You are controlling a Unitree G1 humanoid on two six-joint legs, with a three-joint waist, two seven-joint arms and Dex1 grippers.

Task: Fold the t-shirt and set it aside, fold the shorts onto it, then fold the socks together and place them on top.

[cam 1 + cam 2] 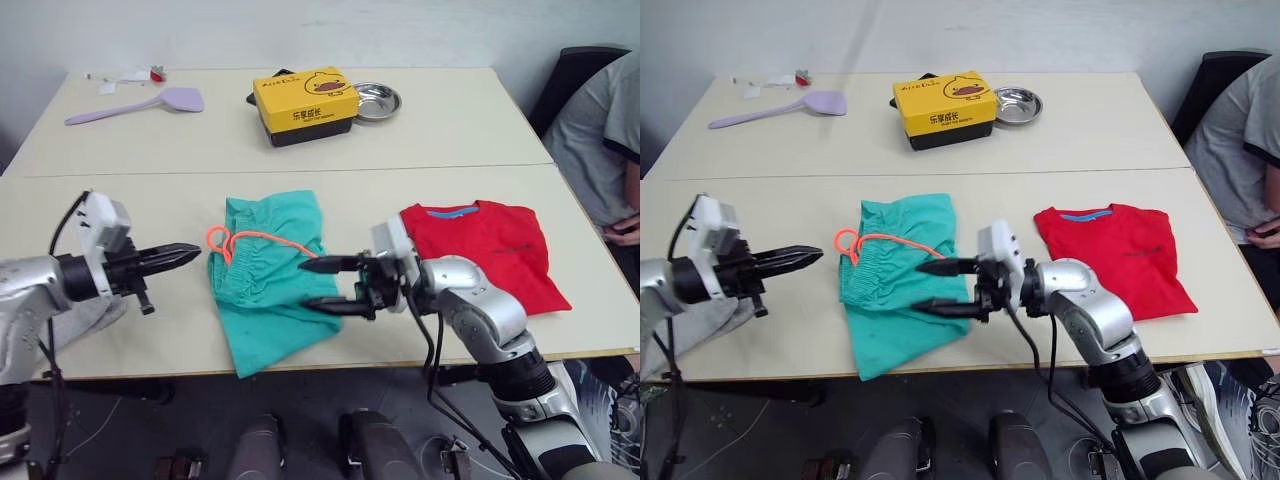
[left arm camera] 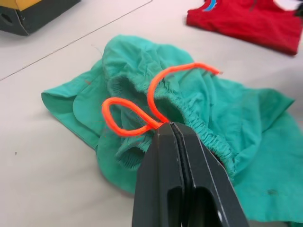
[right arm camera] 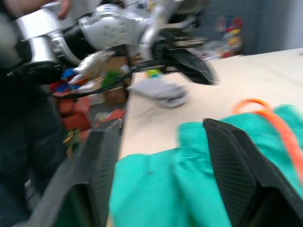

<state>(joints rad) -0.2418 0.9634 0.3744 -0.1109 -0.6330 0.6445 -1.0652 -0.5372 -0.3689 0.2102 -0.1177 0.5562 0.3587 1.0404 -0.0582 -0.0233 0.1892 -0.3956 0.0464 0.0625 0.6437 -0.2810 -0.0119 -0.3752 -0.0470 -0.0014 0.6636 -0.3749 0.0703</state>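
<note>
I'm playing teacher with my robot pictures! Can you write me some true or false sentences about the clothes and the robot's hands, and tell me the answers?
1. The red t-shirt is lying folded on the table. True.
2. The left gripper has its fingers wide open. False: they are pressed shut, with nothing between them.
3. The right gripper is open, at the edge of the teal shorts. True.
4. The shorts are stacked on top of the t-shirt. False: they lie apart, the shorts nearer the middle of the table.
5. The drawstring on the shorts is orange. True.
6. The yellow box sits on the shorts. False: it is farther back, beside a metal bowl.
</note>
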